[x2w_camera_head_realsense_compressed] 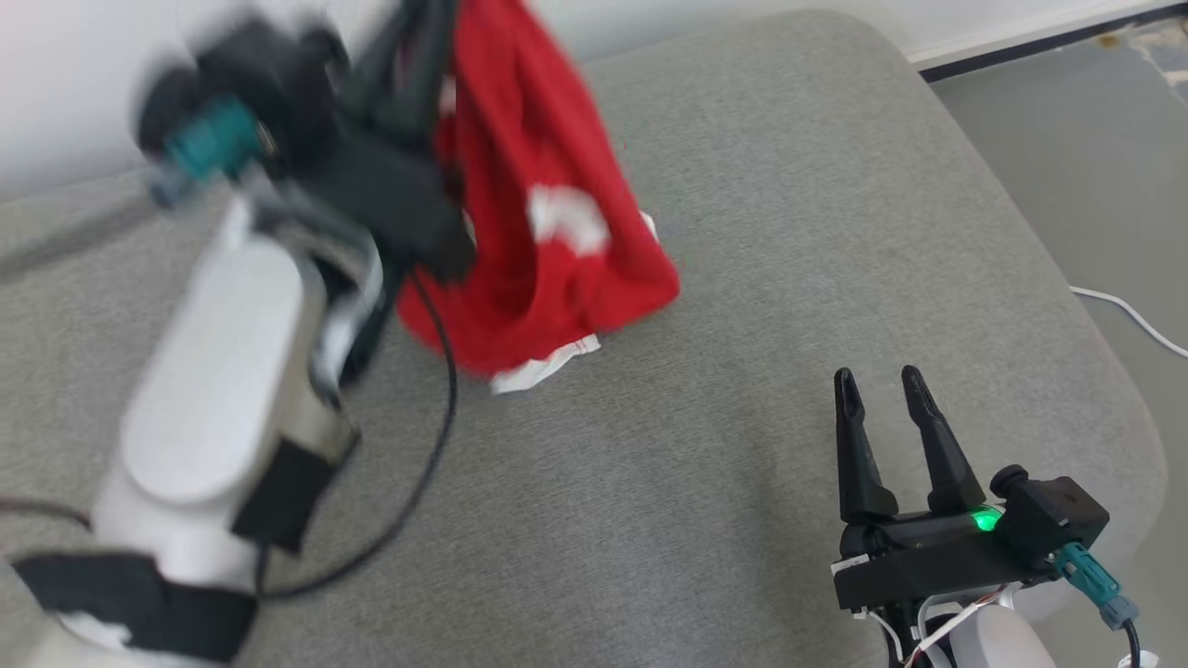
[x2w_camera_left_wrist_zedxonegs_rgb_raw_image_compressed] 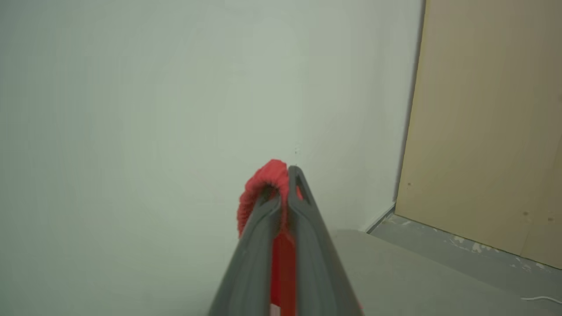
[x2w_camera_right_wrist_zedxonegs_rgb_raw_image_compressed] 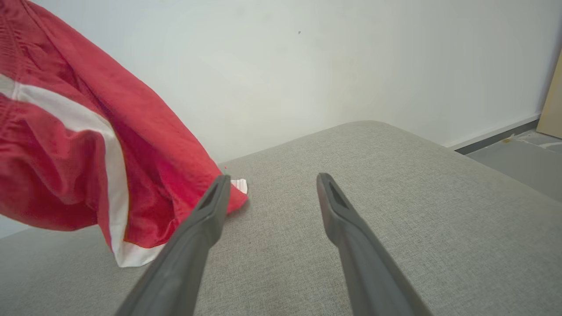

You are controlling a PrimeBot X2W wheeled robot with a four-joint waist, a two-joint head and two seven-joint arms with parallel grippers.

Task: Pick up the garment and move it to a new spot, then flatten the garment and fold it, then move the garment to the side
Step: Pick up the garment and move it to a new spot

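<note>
Hanging from the left gripper [x2w_camera_head_realsense_compressed: 415, 56] up at the top of the head view, the red garment [x2w_camera_head_realsense_compressed: 548, 186] droops in a loose bunch over the grey cushion [x2w_camera_head_realsense_compressed: 742, 306]. That whole left arm, pale forearm [x2w_camera_head_realsense_compressed: 213, 390] and all, is smeared with blur, a black cable [x2w_camera_head_realsense_compressed: 436, 436] looping beneath it. Over to the left wrist view: the two long fingers are pressed together, a wad of red cloth pinched between them and bulging out past the tips, with a pale wall [x2w_camera_left_wrist_zedxonegs_rgb_raw_image_compressed: 131, 109] beyond and a tan panel [x2w_camera_left_wrist_zedxonegs_rgb_raw_image_compressed: 483, 131] off to the side. The cloth carries a white stripe [x2w_camera_right_wrist_zedxonegs_rgb_raw_image_compressed: 109, 149], and a white hem [x2w_camera_head_realsense_compressed: 548, 366] marks its lowest edge. That edge sits right down at the cushion, though I can't tell whether it touches. Now the right gripper [x2w_camera_head_realsense_compressed: 880, 380], low in the head view on the robot's right: its fingers are spread wide with nothing between them, and it stands well apart from the hanging cloth. A green light [x2w_camera_head_realsense_compressed: 984, 520] glows at its base. From the right wrist view the garment billows just beside one finger [x2w_camera_right_wrist_zedxonegs_rgb_raw_image_compressed: 206, 215], bare cushion ahead. Past the cushion's rounded edge, a white cord [x2w_camera_head_realsense_compressed: 1128, 320] trails across the floor [x2w_camera_head_realsense_compressed: 1067, 139].
</note>
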